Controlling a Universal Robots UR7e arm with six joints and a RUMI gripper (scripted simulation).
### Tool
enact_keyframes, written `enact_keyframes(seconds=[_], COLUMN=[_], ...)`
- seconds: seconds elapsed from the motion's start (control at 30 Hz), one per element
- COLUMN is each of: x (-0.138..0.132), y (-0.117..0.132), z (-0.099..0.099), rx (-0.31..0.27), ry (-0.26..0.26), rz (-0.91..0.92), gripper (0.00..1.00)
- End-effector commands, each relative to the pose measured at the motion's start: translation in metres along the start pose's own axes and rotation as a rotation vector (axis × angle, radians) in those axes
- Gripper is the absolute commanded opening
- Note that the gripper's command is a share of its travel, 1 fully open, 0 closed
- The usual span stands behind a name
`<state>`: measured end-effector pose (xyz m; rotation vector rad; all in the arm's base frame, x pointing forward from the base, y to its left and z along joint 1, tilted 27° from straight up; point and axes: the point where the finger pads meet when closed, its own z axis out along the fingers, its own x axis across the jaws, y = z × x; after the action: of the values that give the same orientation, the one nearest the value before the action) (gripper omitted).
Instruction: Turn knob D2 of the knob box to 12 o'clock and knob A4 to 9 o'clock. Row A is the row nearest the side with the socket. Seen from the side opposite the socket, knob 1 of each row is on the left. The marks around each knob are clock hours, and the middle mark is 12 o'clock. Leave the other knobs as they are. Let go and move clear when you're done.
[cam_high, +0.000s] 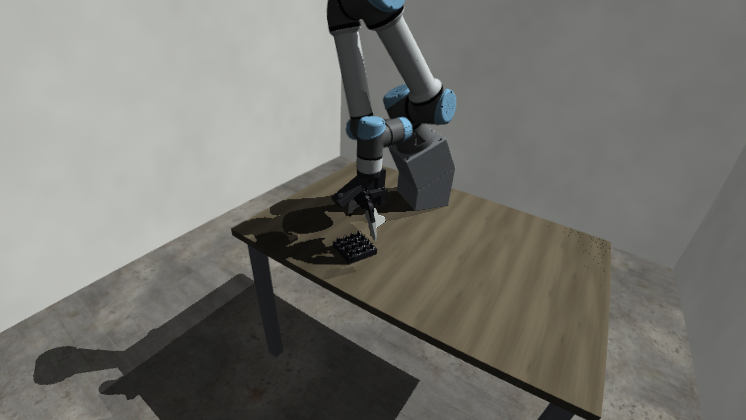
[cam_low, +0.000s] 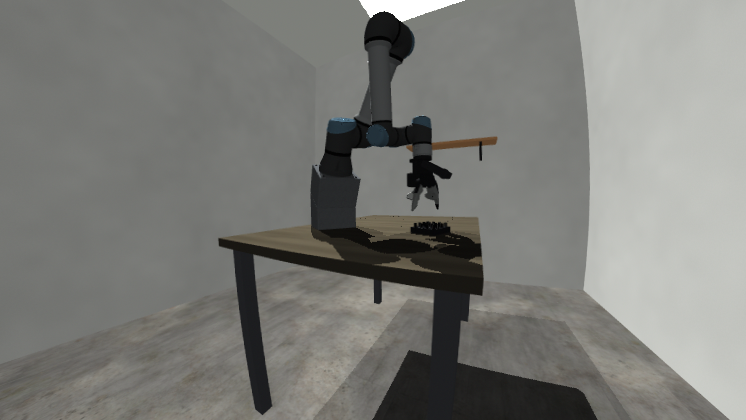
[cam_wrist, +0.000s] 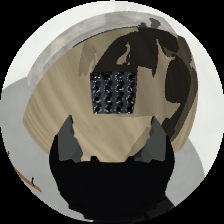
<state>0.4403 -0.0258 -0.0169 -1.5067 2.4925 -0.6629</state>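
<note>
The knob box (cam_high: 355, 246) (cam_low: 430, 228) (cam_wrist: 113, 93) is a small black square block with a four-by-four grid of knobs. It lies flat on the wooden table (cam_high: 469, 292) (cam_low: 292, 242) (cam_wrist: 55, 120) near its left edge. The knobs are too small and dark to read their pointers, and I cannot see the socket. My gripper (cam_high: 371, 221) (cam_low: 424, 202) (cam_wrist: 112, 116) is open and empty. It hangs a good way above the table, just behind the box on the arm's side, fingers pointing down.
The arm's grey base block (cam_high: 425, 174) (cam_low: 334, 200) stands on the table behind the box. Dark shadows of the arm lie on the table around the box. A wooden shelf (cam_low: 464, 142) hangs on the far wall.
</note>
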Motion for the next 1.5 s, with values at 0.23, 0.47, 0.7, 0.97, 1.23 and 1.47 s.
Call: enact_keyframes(seconds=[0.23,0.47,0.7,0.97,1.23,1.47], x=[0.0,0.0,0.0,0.0,0.0,0.0], y=[0.0,0.0,0.0,0.0,0.003,0.012], z=[0.0,0.0,0.0,0.0,0.0,0.0], rx=[0.001,0.001,0.001,0.001,0.001,0.001], ry=[0.0,0.0,0.0,0.0,0.0,0.0], rz=[0.0,0.0,0.0,0.0,0.0,0.0], gripper=[1.0,1.0,1.0,1.0,1.0,1.0])
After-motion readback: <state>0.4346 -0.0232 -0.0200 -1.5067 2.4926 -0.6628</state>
